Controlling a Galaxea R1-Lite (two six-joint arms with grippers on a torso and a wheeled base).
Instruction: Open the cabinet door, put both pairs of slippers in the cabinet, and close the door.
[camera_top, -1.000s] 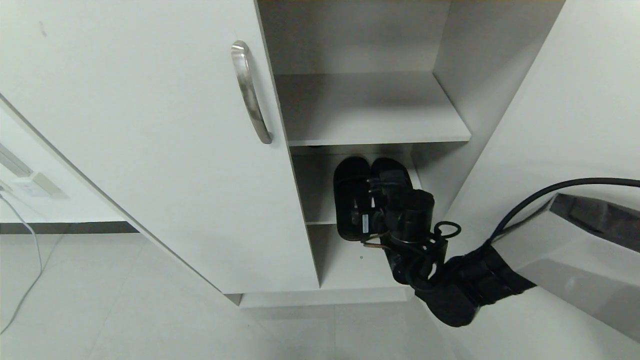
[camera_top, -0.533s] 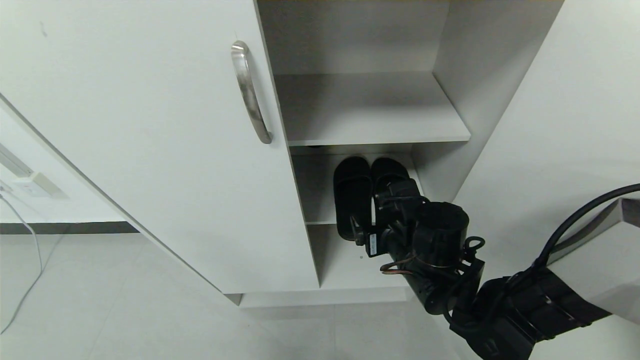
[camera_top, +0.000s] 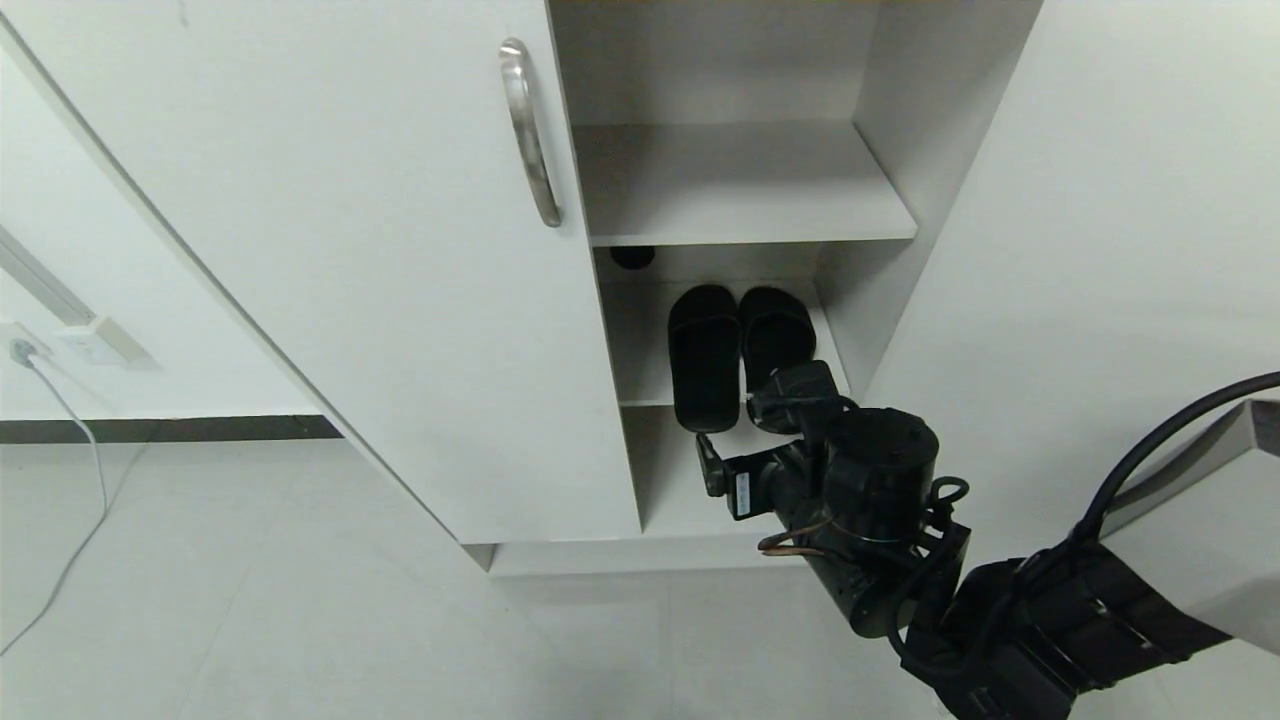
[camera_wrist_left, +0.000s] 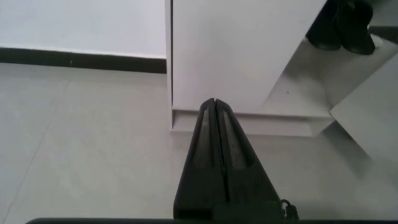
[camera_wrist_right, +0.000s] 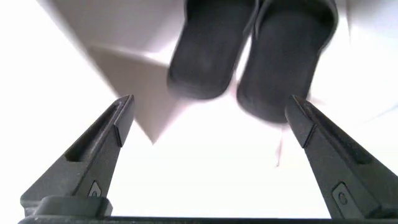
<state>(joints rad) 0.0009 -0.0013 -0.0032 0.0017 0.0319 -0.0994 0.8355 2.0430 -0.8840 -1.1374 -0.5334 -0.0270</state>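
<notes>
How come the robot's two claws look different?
The left claw is shut tight; the right claw is open wide. The left claw hangs over the floor outside the cabinet; the right claw is right by the black slippers inside it. Both claws are black and hold nothing.

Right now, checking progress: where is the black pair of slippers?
Head view: the black slippers sit side by side on the cabinet shelf just above the bottom one, right of the handled door, just beyond the right gripper, its fingers open.

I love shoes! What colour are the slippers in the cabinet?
The slippers are plain black, with no pattern. The head view shows them best.
</notes>
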